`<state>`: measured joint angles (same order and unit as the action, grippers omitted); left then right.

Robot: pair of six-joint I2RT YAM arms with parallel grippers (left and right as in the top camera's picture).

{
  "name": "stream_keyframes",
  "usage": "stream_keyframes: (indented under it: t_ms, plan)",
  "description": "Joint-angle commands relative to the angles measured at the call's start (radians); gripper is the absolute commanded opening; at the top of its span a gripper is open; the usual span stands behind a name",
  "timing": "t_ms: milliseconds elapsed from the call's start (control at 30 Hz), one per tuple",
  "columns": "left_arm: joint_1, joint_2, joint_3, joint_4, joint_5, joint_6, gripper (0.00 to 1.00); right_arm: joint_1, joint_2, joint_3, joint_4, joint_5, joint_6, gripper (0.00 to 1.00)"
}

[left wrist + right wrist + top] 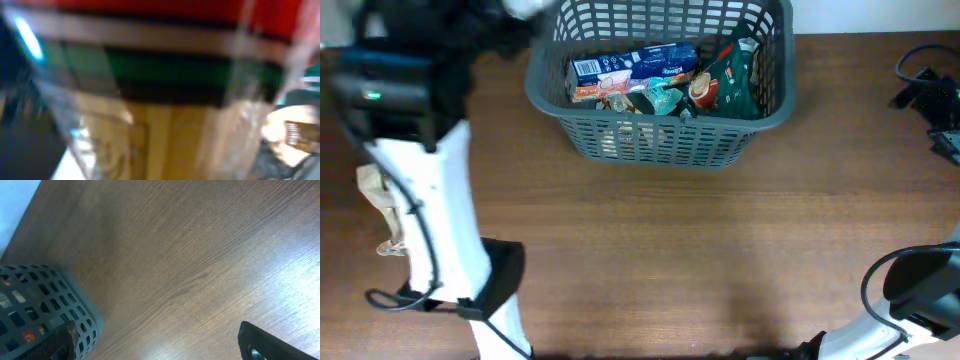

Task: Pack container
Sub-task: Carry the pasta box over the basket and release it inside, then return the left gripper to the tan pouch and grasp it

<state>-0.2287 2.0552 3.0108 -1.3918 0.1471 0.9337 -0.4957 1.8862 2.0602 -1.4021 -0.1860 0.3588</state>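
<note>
The container (660,140), a dark grey lattice basket, stands at the back middle of the table and holds several snack packages (660,80). Its corner also shows in the right wrist view (50,300). My left gripper (515,20) is a blur at the back left, just beside the basket's left rim. Its wrist view is filled by a very close, blurred snack package (165,125) in clear wrap with red, green and yellow parts, which hides the fingers. My right gripper (160,350) is open and empty over bare wood.
A beige object (380,205) lies at the table's left edge, partly behind my left arm. My right gripper and its cable hover at the back right. My right arm's elbow (920,290) is at the front right corner.
</note>
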Motion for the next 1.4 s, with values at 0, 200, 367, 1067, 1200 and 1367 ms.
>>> stream_keyframes:
  t_ms: [0, 200, 367, 1067, 1200, 1367]
  plan:
    - [-0.106, 0.046, -0.068, 0.016, 0.027, 0.227, 0.02, 0.005, 0.002, -0.003, 0.003, -0.002, -0.003, 0.99]
    - [-0.198, 0.149, -0.196, 0.103, -0.113, 0.231, 0.02, 0.005, 0.002, -0.003, 0.003, -0.002, -0.003, 0.99]
    - [-0.212, 0.253, -0.294, 0.166, -0.178, 0.049, 0.02, 0.005, 0.002, -0.003, 0.003, -0.002, -0.003, 0.99]
    - [-0.242, 0.356, -0.257, 0.111, -0.436, -0.269, 0.99, 0.005, 0.002, -0.003, 0.003, -0.002, -0.003, 0.99]
    - [-0.226, 0.278, -0.22, 0.105, -0.436, -0.317, 0.99, 0.005, 0.002, -0.003, 0.003, -0.002, -0.003, 0.99]
    - [-0.127, 0.098, -0.215, 0.127, -0.436, -0.431, 0.99, 0.005, 0.002, -0.003, 0.003, -0.002, -0.003, 0.99]
